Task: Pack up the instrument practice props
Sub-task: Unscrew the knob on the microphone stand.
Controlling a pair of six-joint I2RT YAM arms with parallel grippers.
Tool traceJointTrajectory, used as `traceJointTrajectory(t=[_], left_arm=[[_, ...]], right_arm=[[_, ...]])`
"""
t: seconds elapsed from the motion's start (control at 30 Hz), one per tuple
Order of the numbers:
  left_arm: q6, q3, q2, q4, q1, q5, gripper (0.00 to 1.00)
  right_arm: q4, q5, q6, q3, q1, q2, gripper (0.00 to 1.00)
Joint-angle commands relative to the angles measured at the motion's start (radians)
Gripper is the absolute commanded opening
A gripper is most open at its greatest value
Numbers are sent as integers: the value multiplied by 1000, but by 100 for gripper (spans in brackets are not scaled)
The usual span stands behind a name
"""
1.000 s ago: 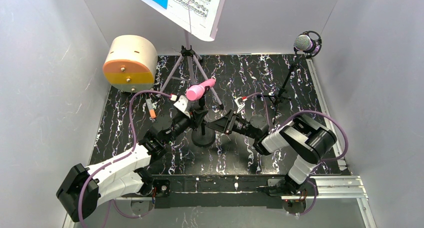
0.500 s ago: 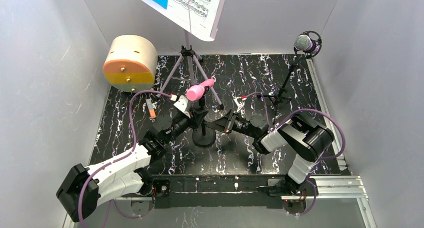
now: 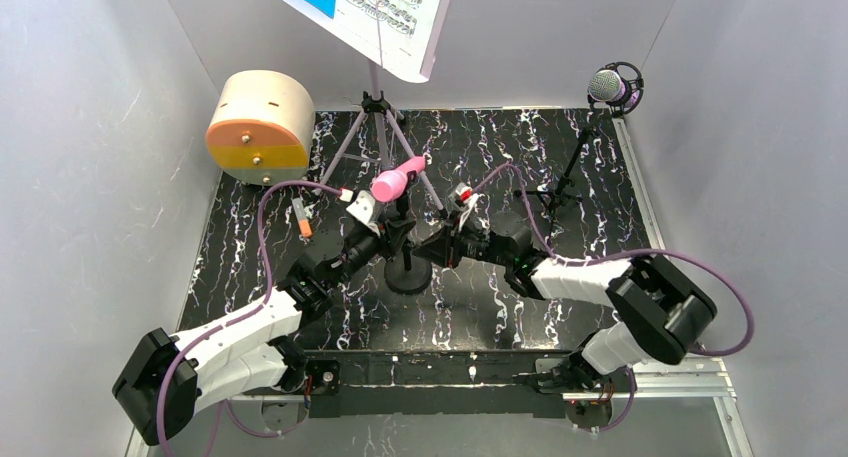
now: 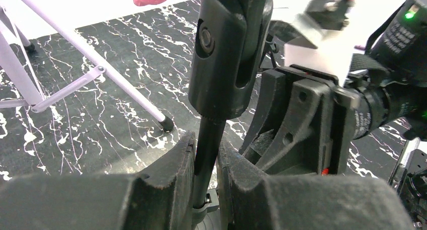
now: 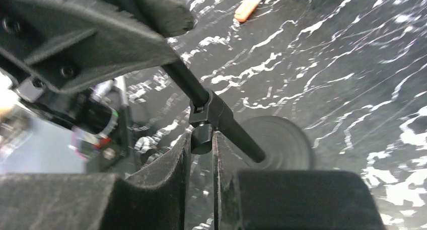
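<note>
Both end effectors meet at the black stand (image 3: 408, 275) mid-worktop (image 3: 500, 147), left end effector (image 4: 205, 157) clenched on the stand pole (image 4: 207, 132), right end effector (image 5: 202, 144) pinching the collar knob (image 5: 202, 134), pink handheld microphone (image 3: 390, 183) clipped just above them.

You are seeing the pink mic (image 3: 397, 180) tilting atop a black stand (image 3: 408, 279) in the middle, the lilac stand (image 3: 378, 107) behind holding blue-and-white sheets (image 3: 365, 7), and the purple mic (image 3: 612, 85) standing on its tripod (image 3: 560, 182) back right.
</note>
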Motion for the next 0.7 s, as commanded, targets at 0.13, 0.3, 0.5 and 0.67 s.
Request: traceJointTrajectory(t=[0.13,0.3,0.5,0.67], left_arm=[[-83,-12,23,-101,-20,111,0],[-87,-11,25,-100,-20,118,0],[-94,-12,21,-100,-20,120,0],[-97,-12,24,-100,-19,111,0]], right_arm=[[-306,277,-903,57,165,-87,1],[-269,468,-1255,36,290,-40,1],[-171,740,-1659,14,413,40,1],[-2,907,-1992,-7,483,125,1]])
